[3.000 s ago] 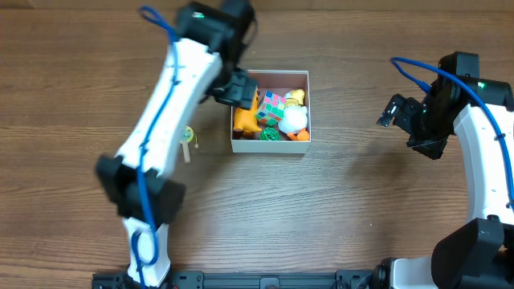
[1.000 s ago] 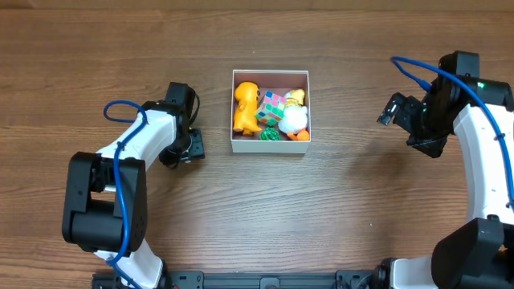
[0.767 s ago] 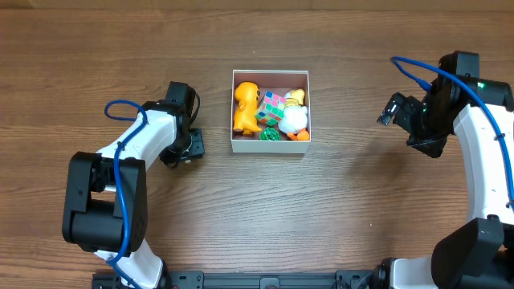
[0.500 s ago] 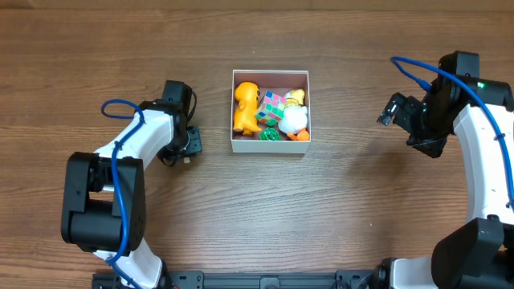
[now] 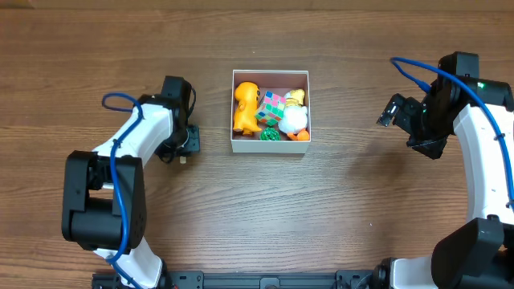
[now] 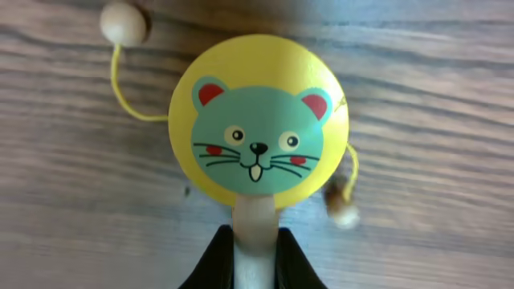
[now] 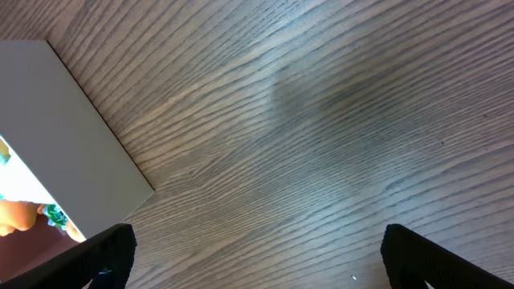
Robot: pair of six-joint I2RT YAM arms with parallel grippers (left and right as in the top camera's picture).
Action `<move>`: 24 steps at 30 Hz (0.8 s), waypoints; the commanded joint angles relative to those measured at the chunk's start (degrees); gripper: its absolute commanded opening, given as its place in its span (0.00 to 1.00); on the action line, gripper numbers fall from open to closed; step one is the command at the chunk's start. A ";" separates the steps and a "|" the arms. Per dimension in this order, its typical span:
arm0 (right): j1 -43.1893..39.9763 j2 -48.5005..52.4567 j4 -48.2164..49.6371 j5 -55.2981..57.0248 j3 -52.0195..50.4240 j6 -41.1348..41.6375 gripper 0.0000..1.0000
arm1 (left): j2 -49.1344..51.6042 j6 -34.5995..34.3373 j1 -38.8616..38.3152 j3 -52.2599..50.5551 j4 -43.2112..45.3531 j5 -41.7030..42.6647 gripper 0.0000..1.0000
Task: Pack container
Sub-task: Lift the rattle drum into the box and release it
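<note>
Yellow mouse-face rattle drum (image 6: 258, 128), handle (image 6: 255, 229) between jaws

Three seconds ago the left arm is stretched over the container (image 5: 270, 147), its end at the orange toy (image 5: 245, 104). Now the arm is folded back, and the left gripper (image 5: 186, 143) is low at the table (image 5: 321, 217), to the left of the container and apart from it. The orange toy now lies uncovered in the container. The yellow drum toy (image 6: 259, 136), before free on the table, is now under the gripper, its pale handle (image 6: 255, 229) held between the black fingers (image 6: 215, 261). In the last second the gripper moves slightly toward the far edge.
</note>
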 commanded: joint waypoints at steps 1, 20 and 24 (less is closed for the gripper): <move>0.20 0.22 -0.04 0.39 0.26 -0.42 1.00 | -1.05 2.14 0.39 7.85 -4.13 2.67 0.04; 0.20 0.22 -0.31 0.37 0.26 -0.42 1.00 | -6.88 -2.51 -21.86 22.77 -5.49 -3.69 0.04; 0.20 0.22 -0.48 0.37 0.26 -0.42 1.00 | 0.26 -4.13 -22.38 22.32 -2.60 -0.07 0.04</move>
